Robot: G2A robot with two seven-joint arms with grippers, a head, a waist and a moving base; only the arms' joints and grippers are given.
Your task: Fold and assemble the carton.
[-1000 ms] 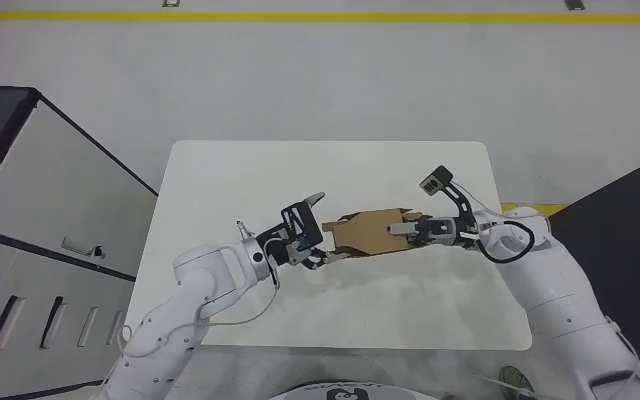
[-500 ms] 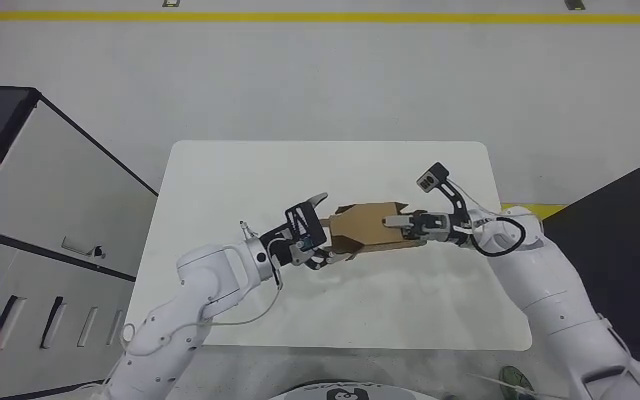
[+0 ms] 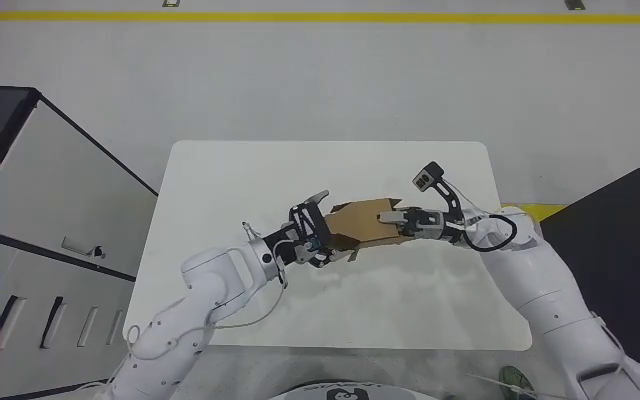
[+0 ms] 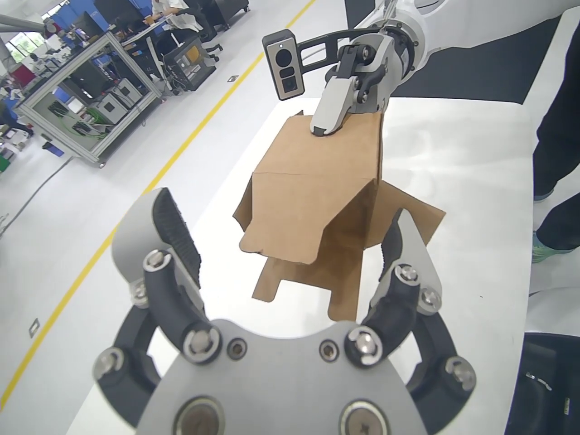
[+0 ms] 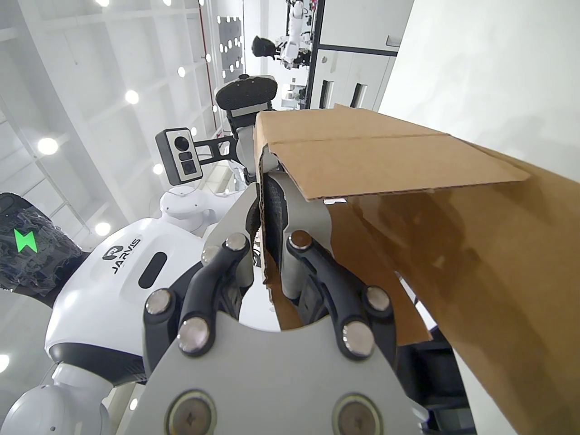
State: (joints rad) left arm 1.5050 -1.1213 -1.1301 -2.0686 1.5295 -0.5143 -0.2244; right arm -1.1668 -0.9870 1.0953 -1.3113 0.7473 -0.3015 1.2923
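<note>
Over the counter (image 3: 430, 300), between both arms, the half-erected carton (image 3: 368, 226) lies lengthwise, its far end clenched in the right jaws, its loose flaps (image 4: 281, 237) facing the released left jaws just beside them.

carton (image 3: 365, 225) blocking mid-table, room along table (image 3: 330, 160) far edge

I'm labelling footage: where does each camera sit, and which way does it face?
Top view: above the arms, facing down at the table, both arms at the carton.
Left wrist view: on the left wrist, facing past the open left gripper to the carton's flaps, the right gripper beyond.
Right wrist view: on the right wrist, facing along the right gripper, clamped on a carton wall.
Shared: both wrist views show the carton and right gripper.
</note>
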